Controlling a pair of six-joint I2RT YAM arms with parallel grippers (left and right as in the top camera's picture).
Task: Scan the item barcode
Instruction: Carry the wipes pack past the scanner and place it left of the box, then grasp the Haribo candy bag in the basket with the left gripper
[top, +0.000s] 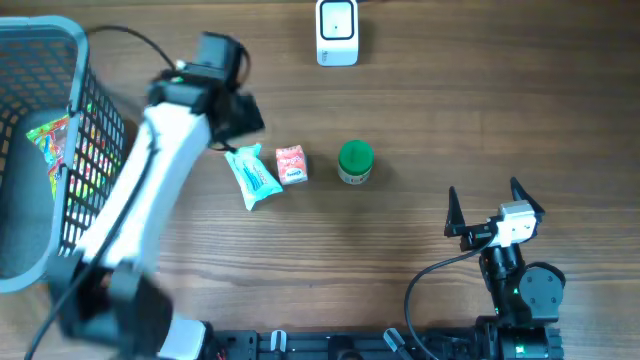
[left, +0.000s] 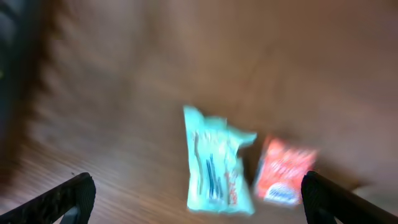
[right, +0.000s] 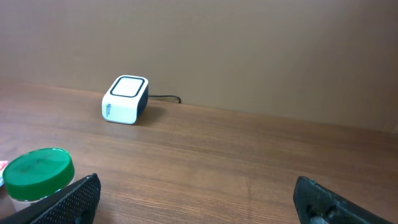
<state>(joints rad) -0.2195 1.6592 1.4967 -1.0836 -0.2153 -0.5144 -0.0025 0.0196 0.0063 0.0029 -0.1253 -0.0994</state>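
A teal packet (top: 252, 176) lies flat on the wooden table, with a small red packet (top: 291, 164) touching its right side and a green-lidded jar (top: 355, 161) further right. The white barcode scanner (top: 337, 32) stands at the table's far edge. My left gripper (top: 238, 118) hovers just behind and left of the teal packet. In the blurred left wrist view it (left: 198, 183) is open, with the teal packet (left: 217, 163) and red packet (left: 283, 172) lying free below it. My right gripper (top: 492, 206) stands open at the front right, holding nothing, and faces the scanner (right: 126, 98) and jar (right: 37, 172).
A grey wire basket (top: 45, 60) holding colourful packets stands at the left edge, beside the left arm. The scanner's cable runs off past the far edge of the table.
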